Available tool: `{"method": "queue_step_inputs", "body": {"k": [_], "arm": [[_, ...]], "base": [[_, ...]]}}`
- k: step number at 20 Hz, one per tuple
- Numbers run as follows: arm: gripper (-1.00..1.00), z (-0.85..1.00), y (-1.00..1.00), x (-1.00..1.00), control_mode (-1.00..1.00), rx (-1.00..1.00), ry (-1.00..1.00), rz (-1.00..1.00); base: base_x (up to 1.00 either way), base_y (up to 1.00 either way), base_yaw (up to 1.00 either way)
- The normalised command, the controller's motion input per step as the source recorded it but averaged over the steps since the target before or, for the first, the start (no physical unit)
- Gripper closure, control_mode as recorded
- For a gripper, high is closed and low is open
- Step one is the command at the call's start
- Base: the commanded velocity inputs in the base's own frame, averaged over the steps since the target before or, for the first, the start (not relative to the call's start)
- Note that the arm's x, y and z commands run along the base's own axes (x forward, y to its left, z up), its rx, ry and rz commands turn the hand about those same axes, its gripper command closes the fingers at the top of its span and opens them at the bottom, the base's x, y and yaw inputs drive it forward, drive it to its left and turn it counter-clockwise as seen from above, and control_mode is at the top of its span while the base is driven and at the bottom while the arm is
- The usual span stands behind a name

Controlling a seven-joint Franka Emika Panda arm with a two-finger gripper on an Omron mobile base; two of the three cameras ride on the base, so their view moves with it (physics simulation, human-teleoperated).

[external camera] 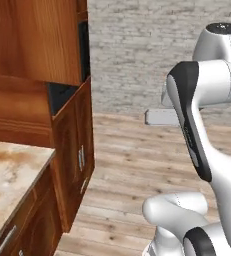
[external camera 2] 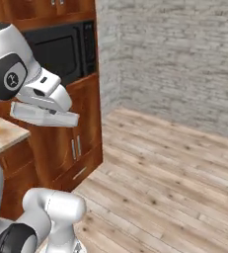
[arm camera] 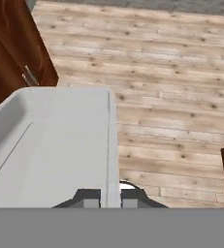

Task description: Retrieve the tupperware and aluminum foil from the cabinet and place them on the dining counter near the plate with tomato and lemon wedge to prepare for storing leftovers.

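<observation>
The tupperware [arm camera: 55, 145], a shallow pale grey container, hangs in the air over the wooden floor. My gripper [arm camera: 110, 197] is shut on its long side wall, one fingertip inside the rim and one outside. From the right base view the tupperware [external camera 2: 44, 115] sits level under my hand [external camera 2: 49, 96], in front of the lower cabinet doors. In the left base view one end of the tupperware [external camera: 159, 117] pokes out from behind my forearm. The aluminum foil, plate, tomato and lemon wedge are out of view.
Reddish-brown cabinets [external camera: 69, 150] stand at the left, with a dark microwave [external camera 2: 61, 52] set in a nook above them. A beige veined countertop [external camera: 9, 175] ends beside them. Open plank floor [external camera 2: 174, 183] runs to a grey brick wall [external camera 2: 184, 59].
</observation>
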Motion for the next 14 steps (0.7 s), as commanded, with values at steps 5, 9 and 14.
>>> {"method": "queue_step_inputs", "body": {"k": [5, 9, 14], "arm": [[1.00, 0.00, 0.00, 0.00, 1.00, 0.00, 0.00, 0.00], [1.00, 0.00, 0.00, 0.00, 1.00, 0.00, 0.00, 0.00], [1.00, 0.00, 0.00, 0.00, 1.00, 0.00, 0.00, 0.00]], "base": [[0.00, 0.00, -0.91], [0.00, 0.00, -0.91], [0.00, 0.04, -0.91]]}}
